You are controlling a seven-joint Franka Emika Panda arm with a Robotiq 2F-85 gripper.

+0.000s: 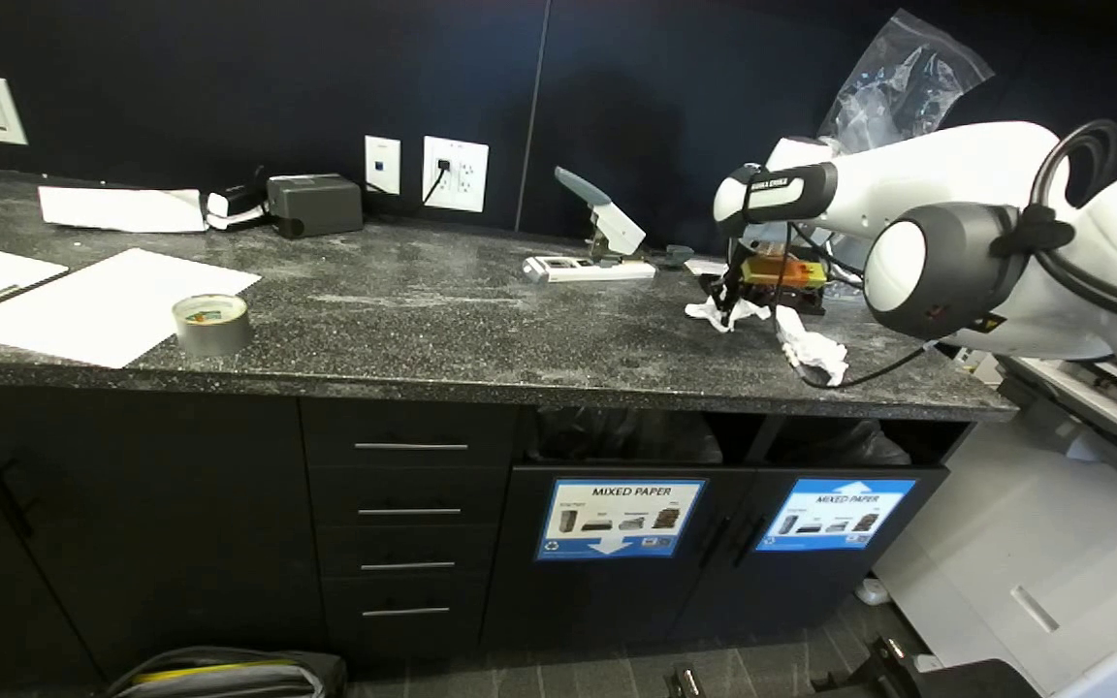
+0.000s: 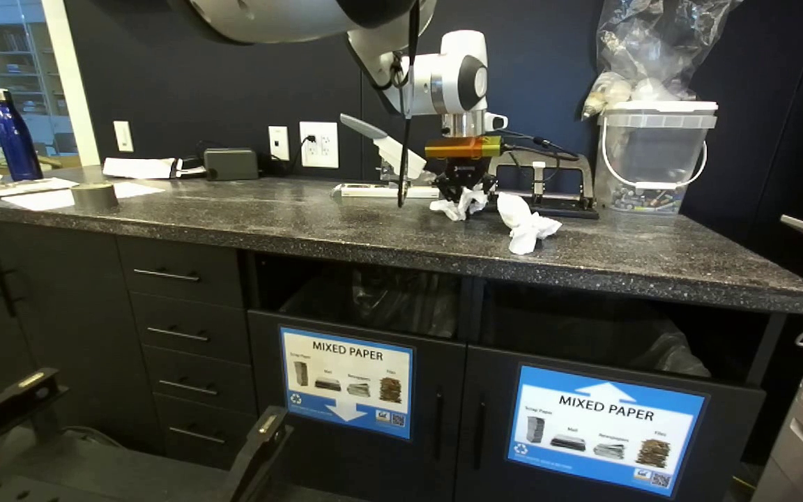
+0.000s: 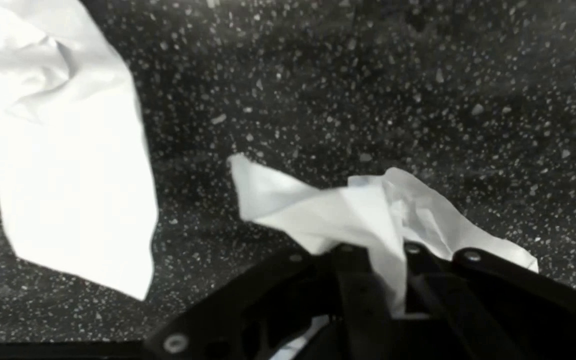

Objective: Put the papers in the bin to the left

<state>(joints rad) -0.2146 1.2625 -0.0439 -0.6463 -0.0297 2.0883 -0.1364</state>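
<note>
Near the bottom of the wrist view, your hand [image 3: 387, 261] stands narrow and holds a fold of one crumpled paper [image 3: 343, 214]; how firmly, you cannot tell from here. At the left of this view lies the loose paper [image 3: 78, 180], apart from it, on the dark speckled surface [image 3: 393, 95]. Both should be light and soft, and perhaps easy to tear. For the loose paper, it is better that you pinch a raised fold, because the flat edge may slip away. In an exterior view, the bin [image 2: 436, 366] is a little left of centre, under the front edge of the surface. The stapler [image 2: 380, 191] is left of your hand, the clear bucket [image 2: 652, 155] at upper right, a dark wall [image 2: 220, 77] behind.
</note>
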